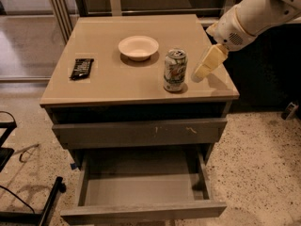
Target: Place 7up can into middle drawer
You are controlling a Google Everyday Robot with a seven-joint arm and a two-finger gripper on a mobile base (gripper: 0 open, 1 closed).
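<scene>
Your gripper is hovering just right of the can, apart from it; can't tell its grip state. Can is standing upright on the cabinet top, near the bowl. Middle drawer is sitting open, grey floor showing.

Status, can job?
Hand right of can, apart. Can upright on cabinet top. Drawer open below. Bowl behind can, off the path.

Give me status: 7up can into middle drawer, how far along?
Done: the middle drawer is pulled open. In hand: the pincer hovers close beside the 7up can, which stands upright on the tabletop; no grasp shows. Left: grip the can, lift it, lower it into the drawer and release.
</scene>
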